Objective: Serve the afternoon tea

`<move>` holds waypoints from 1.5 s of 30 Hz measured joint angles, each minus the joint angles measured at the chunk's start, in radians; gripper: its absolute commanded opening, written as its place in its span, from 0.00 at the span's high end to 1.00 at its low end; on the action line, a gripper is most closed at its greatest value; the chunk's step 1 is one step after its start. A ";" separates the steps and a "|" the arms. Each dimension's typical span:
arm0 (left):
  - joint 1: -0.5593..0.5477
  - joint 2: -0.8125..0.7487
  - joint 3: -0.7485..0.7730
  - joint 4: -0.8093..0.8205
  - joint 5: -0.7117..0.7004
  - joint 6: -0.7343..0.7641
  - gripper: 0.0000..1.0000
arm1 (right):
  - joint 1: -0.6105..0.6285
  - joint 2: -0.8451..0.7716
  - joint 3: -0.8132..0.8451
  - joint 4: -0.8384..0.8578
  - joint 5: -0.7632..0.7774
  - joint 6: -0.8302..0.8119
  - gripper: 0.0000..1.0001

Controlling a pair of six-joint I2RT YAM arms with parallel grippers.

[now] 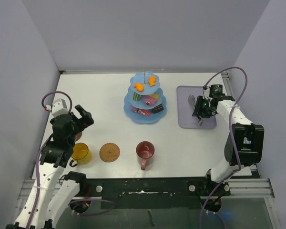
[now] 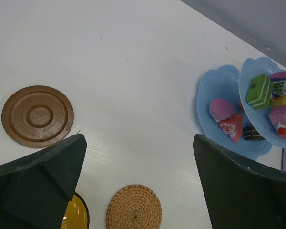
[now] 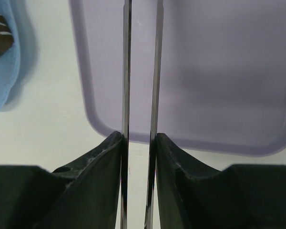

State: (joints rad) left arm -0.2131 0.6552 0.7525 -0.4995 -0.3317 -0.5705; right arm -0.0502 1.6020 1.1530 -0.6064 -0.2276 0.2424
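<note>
The light-blue three-tier stand (image 1: 144, 98) stands mid-table with toy cakes (image 1: 150, 101) on its tiers; it also shows in the left wrist view (image 2: 214, 90). The yellow mug (image 1: 80, 153), a woven brown coaster (image 1: 109, 152) and the dark-red mug (image 1: 145, 151) sit in a row near the front. A ridged brown coaster (image 2: 37, 115) lies left, mostly hidden under my left arm in the top view. My left gripper (image 1: 85, 117) is open and empty above the table's left side. My right gripper (image 3: 140, 136) is partly open around the thin metal tongs (image 3: 126, 71).
The lilac tray (image 1: 195, 113) lies right of the stand, under my right gripper (image 1: 200, 109) and the tongs (image 1: 200, 121); it fills the right wrist view (image 3: 205, 71). Grey walls close in the table on three sides. The stand's rim (image 3: 2, 71) is close left of the tray.
</note>
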 measured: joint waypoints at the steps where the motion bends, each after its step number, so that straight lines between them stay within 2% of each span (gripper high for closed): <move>1: 0.000 -0.003 0.000 0.000 0.000 -0.002 0.04 | -0.002 0.016 0.000 0.000 0.004 -0.004 0.67; 12: 0.000 -0.032 0.000 -0.039 -0.001 -0.018 0.05 | -0.002 0.170 0.048 -0.091 0.027 -0.027 0.58; 19: 0.000 -0.040 0.000 -0.060 -0.001 -0.018 0.04 | 0.000 0.216 0.077 -0.140 0.096 -0.026 0.53; 21: 0.001 -0.040 0.000 -0.060 -0.001 -0.018 0.04 | 0.000 0.224 0.083 -0.154 0.117 -0.027 0.50; 23: 0.001 -0.040 0.000 -0.060 0.000 -0.019 0.05 | 0.000 0.232 0.085 -0.161 0.132 -0.027 0.39; 24: 0.001 -0.039 0.000 -0.061 0.000 -0.020 0.05 | 0.000 0.233 0.087 -0.167 0.137 -0.027 0.36; 29: 0.001 -0.022 0.018 -0.092 0.014 -0.021 0.04 | -0.001 0.231 0.098 -0.185 0.144 -0.022 0.34; 37: 0.001 0.005 0.106 -0.164 0.070 -0.036 0.05 | -0.002 0.110 0.172 -0.222 0.138 0.006 0.28; 45: 0.001 -0.008 0.179 -0.263 0.127 -0.127 0.05 | 0.000 -0.170 0.110 -0.193 0.005 0.103 0.22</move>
State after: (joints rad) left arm -0.2123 0.6468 0.9314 -0.7624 -0.2043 -0.6975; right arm -0.0505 1.4322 1.2633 -0.7990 -0.2230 0.3458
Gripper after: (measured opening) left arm 0.954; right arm 0.762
